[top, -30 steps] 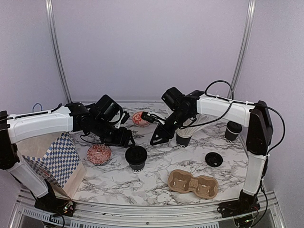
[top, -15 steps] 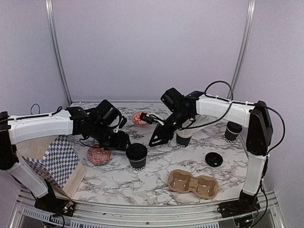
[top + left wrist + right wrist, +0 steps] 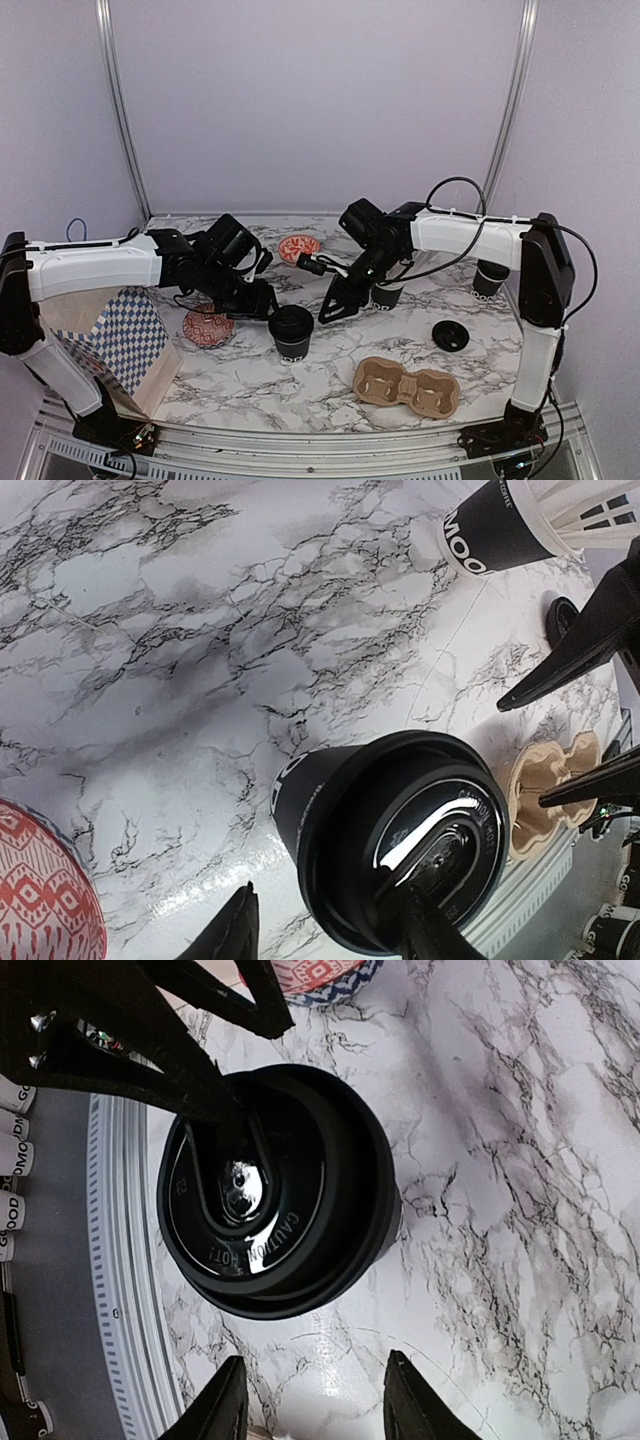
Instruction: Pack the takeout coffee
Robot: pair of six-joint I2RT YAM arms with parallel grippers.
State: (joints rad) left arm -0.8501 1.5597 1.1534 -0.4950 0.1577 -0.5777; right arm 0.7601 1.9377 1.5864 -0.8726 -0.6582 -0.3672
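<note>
While the upright cup (image 3: 291,331) is standing at the tips of the left gripper (image 3: 268,311), grip impossible to tell, the right gripper (image 3: 328,312) is hovering just right of it, jaws apart and empty.

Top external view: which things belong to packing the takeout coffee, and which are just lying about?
Job: lidded black cup; second black cup; loose black lid.
Lying about: cup of white sticks; near red bowl; far red bowl; pulp carrier tray, perhaps for packing; checkered paper.
</note>
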